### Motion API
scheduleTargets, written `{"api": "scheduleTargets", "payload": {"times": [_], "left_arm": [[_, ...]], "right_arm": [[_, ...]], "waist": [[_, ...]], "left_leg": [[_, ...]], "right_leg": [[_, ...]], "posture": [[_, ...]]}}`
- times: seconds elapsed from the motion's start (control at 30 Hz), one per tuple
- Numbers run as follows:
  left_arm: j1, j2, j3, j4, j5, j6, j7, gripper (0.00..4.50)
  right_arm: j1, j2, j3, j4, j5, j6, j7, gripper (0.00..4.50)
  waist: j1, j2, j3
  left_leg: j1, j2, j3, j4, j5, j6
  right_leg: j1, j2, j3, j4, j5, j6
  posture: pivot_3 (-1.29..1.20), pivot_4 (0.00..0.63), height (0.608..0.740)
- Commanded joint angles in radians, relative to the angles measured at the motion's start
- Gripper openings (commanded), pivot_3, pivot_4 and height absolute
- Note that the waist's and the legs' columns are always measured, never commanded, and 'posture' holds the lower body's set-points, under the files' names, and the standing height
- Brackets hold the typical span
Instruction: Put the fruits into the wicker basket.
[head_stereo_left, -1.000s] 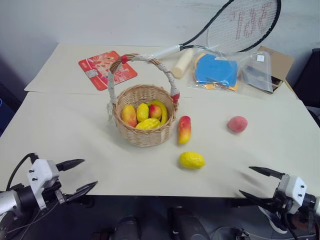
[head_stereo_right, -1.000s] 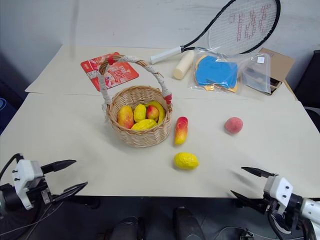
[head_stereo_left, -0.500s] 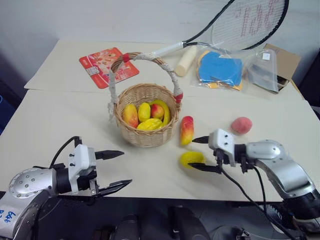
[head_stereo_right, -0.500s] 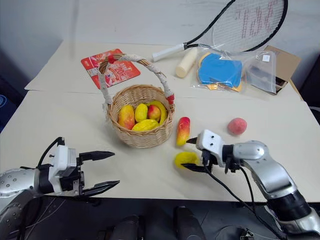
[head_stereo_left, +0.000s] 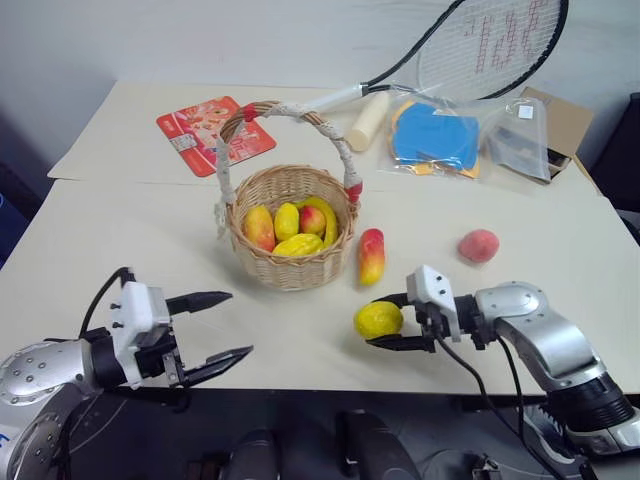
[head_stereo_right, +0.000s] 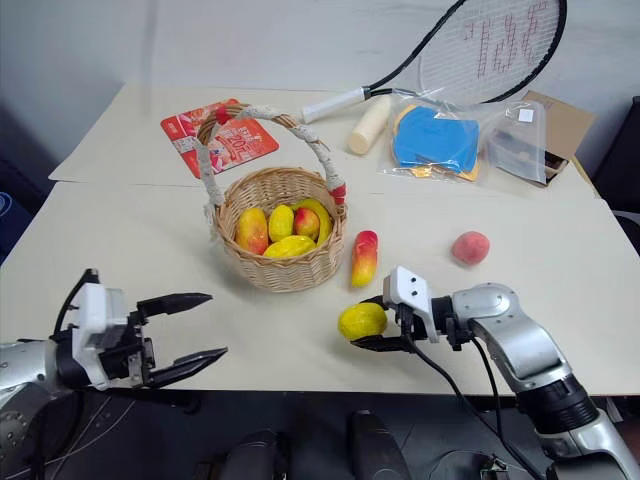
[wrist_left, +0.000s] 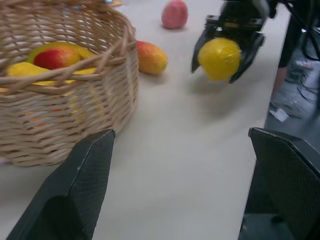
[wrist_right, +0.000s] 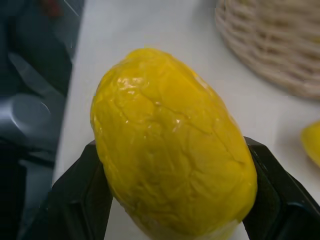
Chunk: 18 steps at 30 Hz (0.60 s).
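Lemon (wrist_right: 172, 145) glossy, wrinkled plastic-looking skin; basket (head_stereo_left: 290, 265) rough woven wicker (handle cord-wrapped); table (head_stereo_left: 120, 260) matt.

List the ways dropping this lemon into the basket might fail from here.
The right gripper pinches the rounded lemon only by its sides, so it may slip out. The wicker basket has a tall handle arching over it, which the arm might bump. The mango lies between lemon and basket; a low pass may knock it.

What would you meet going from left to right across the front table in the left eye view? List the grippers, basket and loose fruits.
Left gripper → wicker basket → mango → lemon in the right gripper → peach.
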Motion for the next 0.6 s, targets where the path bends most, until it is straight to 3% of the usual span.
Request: {"api": "scheduleTargets", "payload": {"times": [0.03, 0.23, 0.37, 0.4, 0.5, 0.6], "left_arm": [[-0.021, -0.044, 0.091, -0.016, -0.117, 0.023, 0.083, 4.50], [-0.046, -0.086, 0.129, -0.032, -0.179, 0.041, 0.184, 4.50], [-0.026, -0.088, 0.143, -0.048, -0.183, 0.037, 0.200, 4.50], [-0.022, -0.088, 0.145, -0.050, -0.183, 0.036, 0.202, 4.50], [-0.006, -0.091, 0.147, -0.066, -0.182, 0.032, 0.209, 4.50], [0.005, -0.091, 0.144, -0.075, -0.180, 0.028, 0.213, 4.50]], "right_arm": [[-0.142, 0.100, -0.051, -0.101, 0.125, 0.154, -0.154, 2.79], [-0.384, 0.402, 0.031, 0.020, -0.040, 0.162, -0.487, 2.79], [-0.453, 0.474, 0.104, 0.124, -0.155, 0.163, -0.579, 2.79], [-0.460, 0.484, 0.117, 0.144, -0.175, 0.166, -0.593, 3.51], [-0.481, 0.511, 0.131, 0.177, -0.205, 0.150, -0.604, 4.39], [-0.471, 0.503, 0.140, 0.150, -0.194, 0.108, -0.538, 4.47]], "waist": [[-0.011, 0.000, 0.000], [-0.014, 0.000, 0.000], [-0.017, -0.001, 0.000], [-0.017, -0.001, -0.001], [-0.021, -0.001, -0.001], [-0.025, -0.001, -0.001]], "left_leg": [[0.001, 0.000, 0.000, 0.000, 0.000, 0.000], [-0.001, 0.001, -0.002, -0.002, 0.001, -0.003], [-0.005, -0.001, -0.001, -0.001, 0.001, -0.004], [-0.005, -0.001, -0.001, -0.001, 0.001, -0.003], [-0.005, -0.002, 0.001, -0.001, 0.000, -0.002], [-0.005, -0.002, 0.001, -0.002, 0.000, -0.002]], "right_leg": [[0.000, 0.000, 0.000, 0.001, 0.000, 0.000], [-0.004, 0.002, -0.001, 0.004, -0.002, -0.003], [-0.008, -0.001, -0.001, 0.004, -0.002, -0.003], [-0.008, -0.002, -0.001, 0.004, -0.002, -0.003], [-0.007, -0.002, -0.001, 0.003, -0.002, -0.004], [-0.007, -0.002, -0.001, 0.003, -0.002, -0.004]], "posture": [[0.00, 0.150, 0.740], [0.00, 0.150, 0.740], [0.00, 0.150, 0.740], [0.00, 0.150, 0.740], [0.00, 0.150, 0.740], [0.00, 0.150, 0.740]]}}
